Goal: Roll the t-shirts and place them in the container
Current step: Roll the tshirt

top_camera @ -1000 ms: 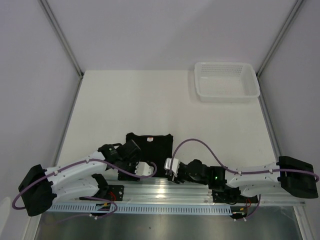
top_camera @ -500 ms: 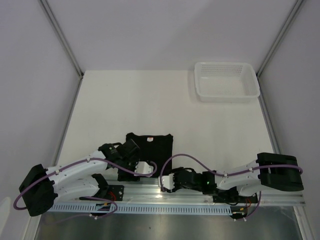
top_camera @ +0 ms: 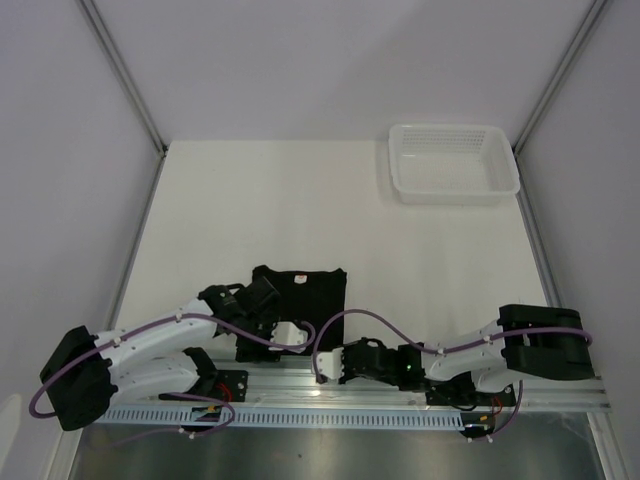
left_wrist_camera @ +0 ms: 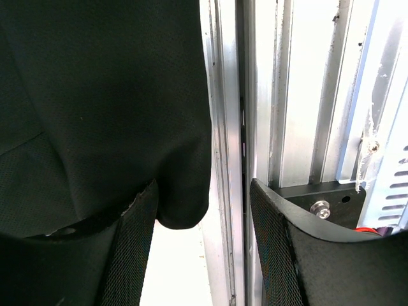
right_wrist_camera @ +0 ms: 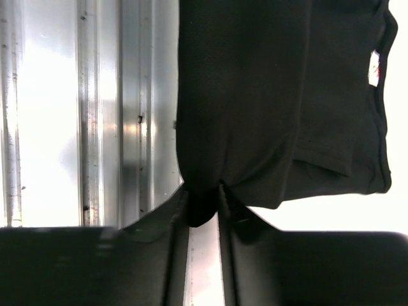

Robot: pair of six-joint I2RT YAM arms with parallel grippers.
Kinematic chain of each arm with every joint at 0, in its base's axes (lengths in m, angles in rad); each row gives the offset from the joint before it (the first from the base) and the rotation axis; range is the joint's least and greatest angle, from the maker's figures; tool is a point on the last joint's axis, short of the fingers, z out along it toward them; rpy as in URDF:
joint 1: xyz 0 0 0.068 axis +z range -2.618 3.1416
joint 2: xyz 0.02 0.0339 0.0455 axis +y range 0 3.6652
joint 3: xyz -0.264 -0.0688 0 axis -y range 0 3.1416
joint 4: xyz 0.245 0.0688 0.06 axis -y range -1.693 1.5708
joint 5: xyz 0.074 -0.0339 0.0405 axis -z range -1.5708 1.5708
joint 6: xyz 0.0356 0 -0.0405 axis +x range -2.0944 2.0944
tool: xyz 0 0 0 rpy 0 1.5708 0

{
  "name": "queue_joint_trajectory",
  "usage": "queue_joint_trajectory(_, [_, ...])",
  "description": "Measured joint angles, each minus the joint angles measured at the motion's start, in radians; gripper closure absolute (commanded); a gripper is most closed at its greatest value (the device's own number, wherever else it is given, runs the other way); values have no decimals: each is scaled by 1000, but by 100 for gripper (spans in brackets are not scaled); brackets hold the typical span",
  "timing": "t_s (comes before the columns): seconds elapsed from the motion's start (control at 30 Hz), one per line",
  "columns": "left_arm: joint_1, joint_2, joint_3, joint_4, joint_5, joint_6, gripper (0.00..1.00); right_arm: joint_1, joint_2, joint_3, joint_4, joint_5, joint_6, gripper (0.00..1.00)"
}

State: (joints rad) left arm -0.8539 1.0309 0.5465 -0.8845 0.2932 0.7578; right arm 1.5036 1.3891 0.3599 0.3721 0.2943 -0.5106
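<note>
Over the near rail (right_wrist_camera: 95,95), pinching the t-shirt (right_wrist_camera: 255,95) in the right gripper (right_wrist_camera: 204,197), with the left gripper (left_wrist_camera: 204,191) gaping: risking a lopsided, skewing pull.

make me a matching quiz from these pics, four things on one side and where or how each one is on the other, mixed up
Things:
1. t-shirt
2. basket
3. left gripper
4. right gripper

Place or state:
a. open, fingers wide apart
b. white, at the far right corner of the table
c. pinched shut on a fold of black fabric
d. black, at the near edge of the table

Pairs: 1-d, 2-b, 3-a, 4-c
</note>
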Motion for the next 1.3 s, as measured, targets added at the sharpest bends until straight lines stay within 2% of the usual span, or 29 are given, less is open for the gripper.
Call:
queue_joint_trajectory(0.17, [2, 8, 0, 0, 0, 0, 36, 6, -8, 19, -26, 24, 23, 94])
queue_joint_trajectory(0.2, [2, 8, 0, 0, -1, 0, 33, 5, -11, 24, -33, 27, 28, 96])
queue_joint_trajectory(0.23, [2, 8, 0, 0, -1, 0, 25, 5, -15, 27, -41, 27, 34, 99])
queue_joint_trajectory(0.27, [2, 8, 0, 0, -2, 1, 23, 5, -21, 29, -47, 27, 41, 100])
queue_joint_trajectory(0.4, [2, -25, -1, 0, -10, -11, 22, -2, -50, 29, -61, 24, 87, 100])
queue_joint_trajectory(0.63, [3, -249, -53, 49, -69, -16, 21, -80, -118, 28, -68, -39, 204, 100])
queue_joint_trajectory(0.87, [0, -229, -108, 115, -140, -25, 21, -158, -190, 6, -62, -116, 272, 100])
queue_joint_trajectory(1.3, [-87, -284, -180, 172, -217, -42, 23, -184, -181, 4, -66, -151, 317, 100])
